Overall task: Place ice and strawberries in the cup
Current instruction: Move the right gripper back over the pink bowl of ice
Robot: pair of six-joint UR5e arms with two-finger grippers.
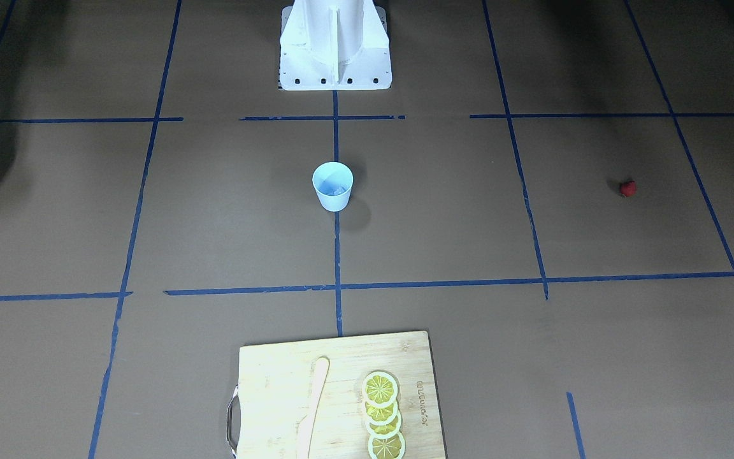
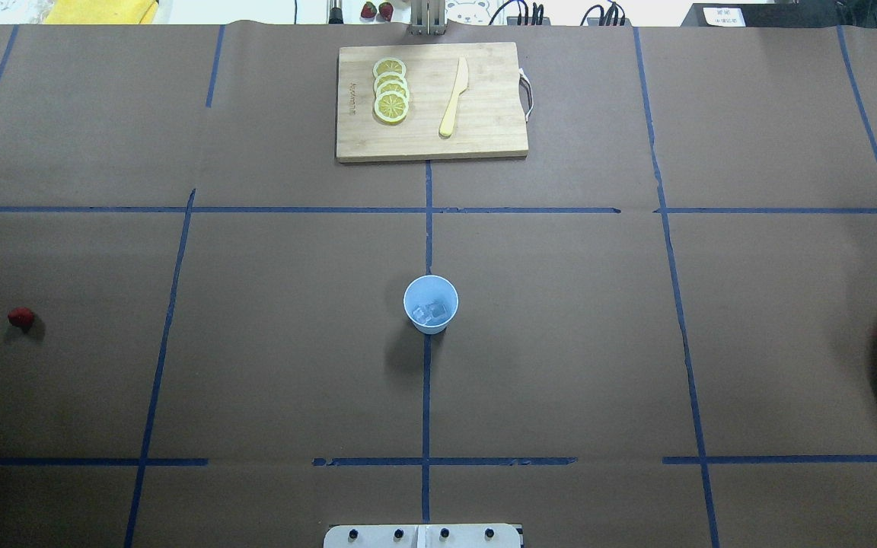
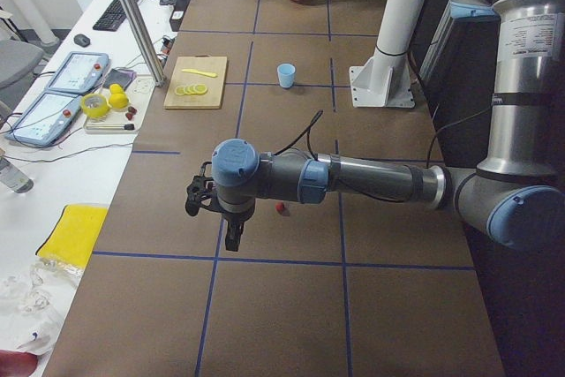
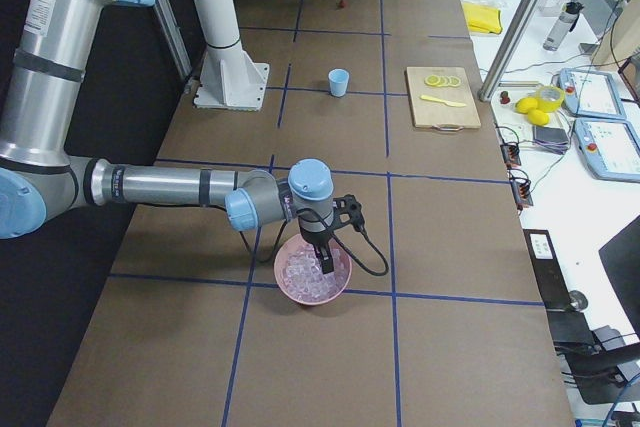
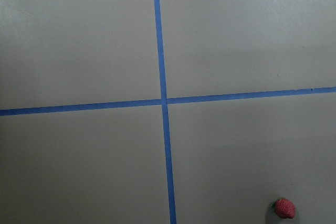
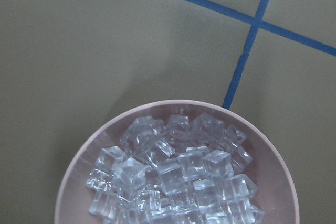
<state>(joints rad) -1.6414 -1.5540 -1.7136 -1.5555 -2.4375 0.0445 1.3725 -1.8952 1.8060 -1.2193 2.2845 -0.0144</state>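
The pale blue cup (image 2: 431, 304) stands upright at the table's middle, with clear ice cubes (image 2: 434, 312) in its bottom. More ice (image 6: 173, 182) fills the pink bowl (image 6: 79, 166). The red strawberry (image 2: 21, 317) lies alone on the table, and shows low right in the left wrist view (image 5: 284, 208). My left gripper (image 3: 231, 237) shows only in the exterior left view, hanging near the strawberry (image 3: 281, 208). My right gripper (image 4: 327, 265) shows in the exterior right view, pointing down into the bowl (image 4: 300, 292). I cannot tell whether either is open or shut.
A wooden cutting board (image 2: 484, 129) at the far side of the table holds several lemon slices (image 2: 390, 90) and a pale knife (image 2: 454, 97). Blue tape lines (image 2: 427, 396) cross the brown table. The robot's white base (image 1: 335, 44) stands behind the cup.
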